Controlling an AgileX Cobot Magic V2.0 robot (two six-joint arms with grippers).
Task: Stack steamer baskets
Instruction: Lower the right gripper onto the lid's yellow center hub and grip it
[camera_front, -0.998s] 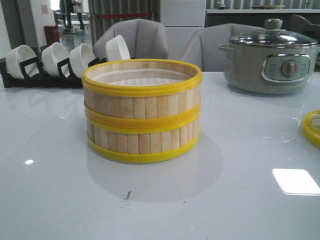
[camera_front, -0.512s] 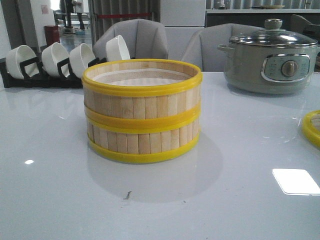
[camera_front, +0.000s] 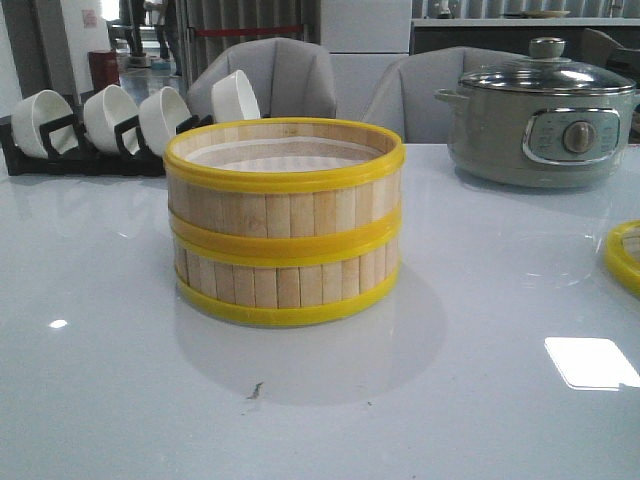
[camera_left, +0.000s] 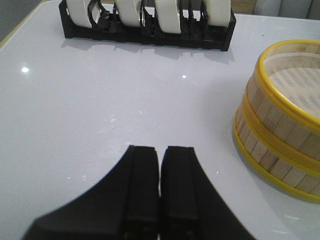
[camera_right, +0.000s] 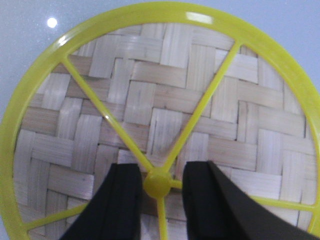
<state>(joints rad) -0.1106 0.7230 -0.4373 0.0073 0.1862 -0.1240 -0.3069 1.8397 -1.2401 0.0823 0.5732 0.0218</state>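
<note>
Two steamer baskets (camera_front: 285, 220) stand stacked in the middle of the table, the upper one open with its white liner showing. The stack also shows in the left wrist view (camera_left: 280, 130). My left gripper (camera_left: 160, 150) is shut and empty, high over bare table beside the stack. The woven lid (camera_right: 150, 100) lies flat on the table; only its yellow edge (camera_front: 625, 255) shows at the far right of the front view. My right gripper (camera_right: 160, 170) is open just above the lid, with its fingers on either side of the yellow centre knob (camera_right: 159, 184). Neither gripper shows in the front view.
A grey-green electric pot (camera_front: 545, 120) with a glass lid stands at the back right. A black rack of white bowls (camera_front: 100, 125) stands at the back left, also in the left wrist view (camera_left: 150, 30). Grey chairs stand behind the table.
</note>
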